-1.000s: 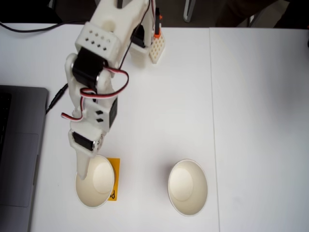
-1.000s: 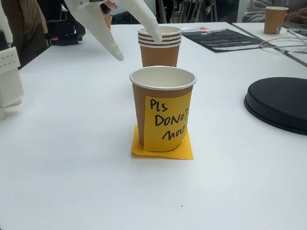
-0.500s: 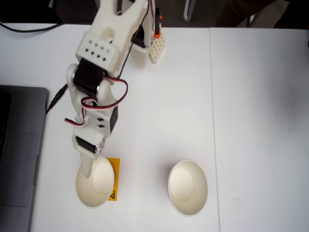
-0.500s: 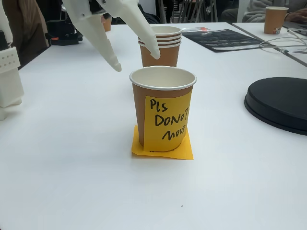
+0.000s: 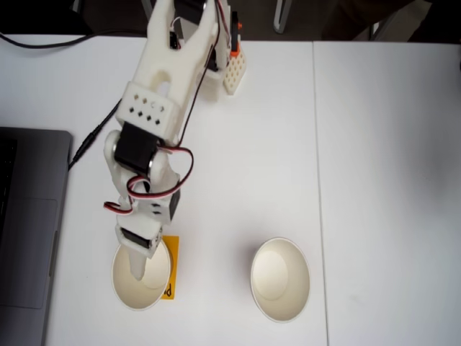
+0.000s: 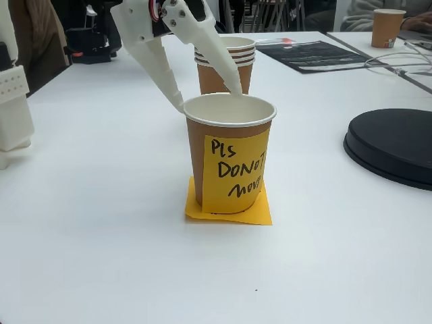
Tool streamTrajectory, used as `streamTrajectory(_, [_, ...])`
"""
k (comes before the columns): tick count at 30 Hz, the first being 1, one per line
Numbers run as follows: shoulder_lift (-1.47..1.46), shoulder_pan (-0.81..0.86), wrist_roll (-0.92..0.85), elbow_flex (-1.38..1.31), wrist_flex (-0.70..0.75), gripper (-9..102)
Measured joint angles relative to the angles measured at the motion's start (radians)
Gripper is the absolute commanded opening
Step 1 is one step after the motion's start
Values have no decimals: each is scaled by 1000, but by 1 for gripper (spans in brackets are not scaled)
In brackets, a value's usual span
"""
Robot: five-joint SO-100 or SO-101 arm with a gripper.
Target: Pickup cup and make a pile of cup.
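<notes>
The cup [image 6: 228, 158] is brown paper with a white inside. It stands upright with a yellow handwritten note on its side, and appears again from above [image 5: 144, 285]. My gripper [image 6: 209, 101] is open and straddles the cup's far-left rim. One white finger [image 6: 226, 64] dips just inside the mouth and the other finger [image 6: 162, 71] hangs outside the wall. From above, my gripper [image 5: 135, 261] sits over the cup's upper rim. A second brown cup [image 5: 279, 280] without a note stands apart; from the side [image 6: 226, 71] it shows stacked rims.
A flat orange sticky note [image 6: 229, 210] lies under the noted cup. A grey laptop [image 5: 29, 216] sits at the table's left edge in the top-down view. A black disc [image 6: 391, 145] lies to the right in the side view. The arm's white base [image 6: 13, 108] is at far left.
The gripper has come down and forward onto the noted cup. Its fingers were above and behind the rim; now one is inside the mouth. The cups have not moved.
</notes>
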Motion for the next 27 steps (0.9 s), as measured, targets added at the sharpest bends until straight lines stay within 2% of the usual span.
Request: streamTrajectory(27, [-89,-5,-3,-14,0,27])
